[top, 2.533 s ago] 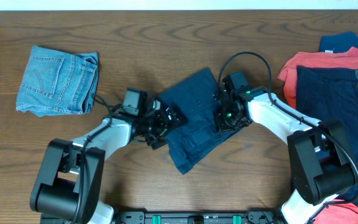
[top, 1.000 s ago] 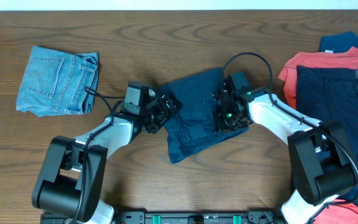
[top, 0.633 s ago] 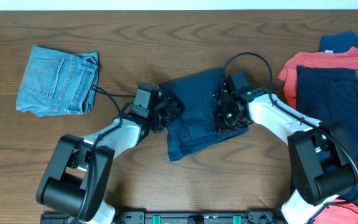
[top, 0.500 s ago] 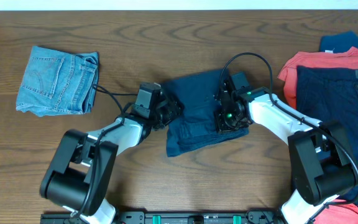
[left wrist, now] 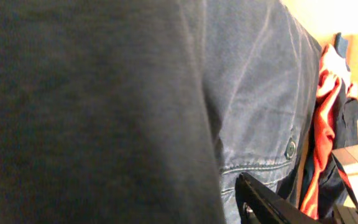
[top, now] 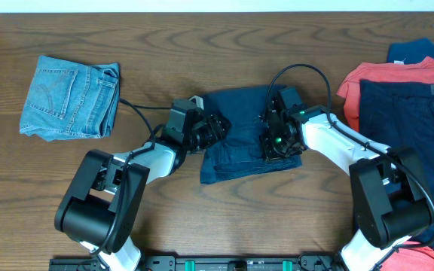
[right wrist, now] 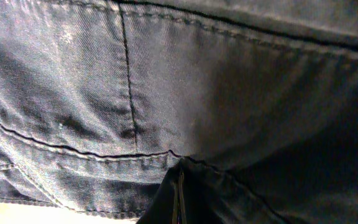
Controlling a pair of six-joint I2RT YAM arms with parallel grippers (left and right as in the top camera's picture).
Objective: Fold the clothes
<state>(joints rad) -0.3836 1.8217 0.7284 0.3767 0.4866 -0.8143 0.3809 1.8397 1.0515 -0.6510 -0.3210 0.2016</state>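
navy shorts (top: 241, 124) now more compact, lower flap up; left gripper (top: 215, 129) open, right gripper (top: 275, 144) tight on fabric

overhead light: bright and even, coming from straight above; the wood grain on the tabletop (top: 202, 226) reads fine, no glare spots

overhead shadows: soft little ones tucked under the robot arms (top: 330, 139) and along the edge of the navy shorts (top: 247, 139)

overhead sharpness: crisp all over, no obvious bending at the edges

left wrist view: dim and mushy, with cloth right up on the lens and totally out of focus on the left; the button (left wrist: 289, 149) further off is sharper

left wrist corner: top right is blown out warm yellow

right wrist view: murky, brighter upper left and near black lower right; the seam stitching (right wrist: 126, 74) is in focus
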